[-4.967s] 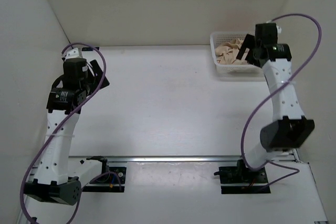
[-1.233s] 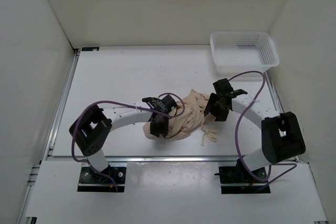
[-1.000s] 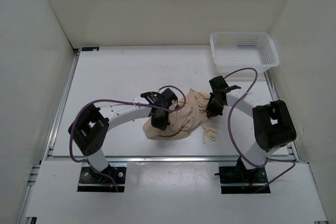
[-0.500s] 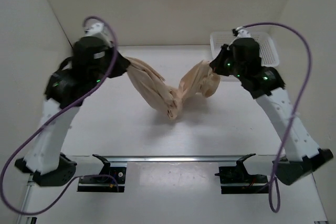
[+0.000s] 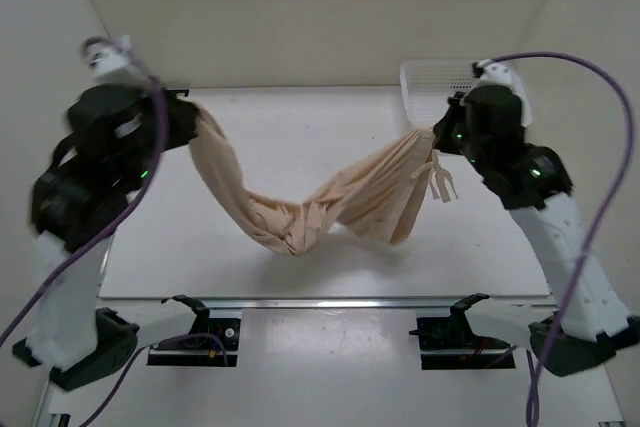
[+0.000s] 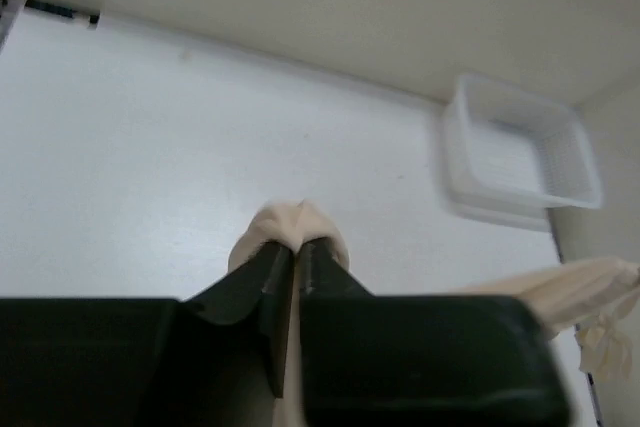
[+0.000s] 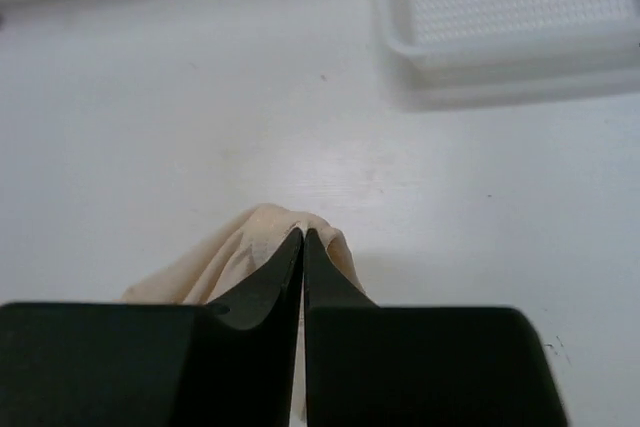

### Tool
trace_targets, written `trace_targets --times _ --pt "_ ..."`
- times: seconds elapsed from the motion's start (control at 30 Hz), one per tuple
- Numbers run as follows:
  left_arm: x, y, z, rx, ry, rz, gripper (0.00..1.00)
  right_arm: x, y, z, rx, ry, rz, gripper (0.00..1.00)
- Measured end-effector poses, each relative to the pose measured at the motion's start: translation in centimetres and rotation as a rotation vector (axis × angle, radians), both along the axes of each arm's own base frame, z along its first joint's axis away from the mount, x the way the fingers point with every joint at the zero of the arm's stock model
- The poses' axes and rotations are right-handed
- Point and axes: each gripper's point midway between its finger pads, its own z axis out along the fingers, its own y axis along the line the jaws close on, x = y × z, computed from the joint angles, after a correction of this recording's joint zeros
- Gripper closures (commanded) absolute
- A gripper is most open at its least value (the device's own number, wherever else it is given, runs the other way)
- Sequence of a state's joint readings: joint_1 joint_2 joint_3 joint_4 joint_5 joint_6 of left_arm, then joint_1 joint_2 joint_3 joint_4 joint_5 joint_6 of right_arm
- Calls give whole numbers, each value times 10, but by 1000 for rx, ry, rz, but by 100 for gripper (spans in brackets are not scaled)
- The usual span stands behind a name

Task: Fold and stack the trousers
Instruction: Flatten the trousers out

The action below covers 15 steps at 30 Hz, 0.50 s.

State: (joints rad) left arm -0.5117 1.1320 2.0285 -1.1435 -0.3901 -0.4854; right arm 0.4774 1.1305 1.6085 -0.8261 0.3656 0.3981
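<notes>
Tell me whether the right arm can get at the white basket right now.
Probably not freely: the basket sits just beyond the right claw, nothing between them, but that claw is shut on the trousers, stretched across to the left claw.

We see bright, even, diffuse light in all three views, with no hard glare. In the top view the trousers [image 5: 300, 217] throw only a faint, soft shadow onto the white table [image 5: 300, 127]. The left wrist view is soft: the basket [image 6: 500, 212] at upper right looks blurred, and the dark left gripper [image 6: 297, 257] at the bottom is out of focus. The right wrist view is sharper.
</notes>
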Motion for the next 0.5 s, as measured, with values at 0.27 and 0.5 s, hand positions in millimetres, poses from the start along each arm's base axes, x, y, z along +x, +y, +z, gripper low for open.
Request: trace_targets --times 0.27,0.5 --pt "179 -4 -226 171 624 101 0 61 4 -178 -214 457 -82 19" --pt "73 0 -323 99 906 20 90 -14 -15 -195 -98 462 -93 98"
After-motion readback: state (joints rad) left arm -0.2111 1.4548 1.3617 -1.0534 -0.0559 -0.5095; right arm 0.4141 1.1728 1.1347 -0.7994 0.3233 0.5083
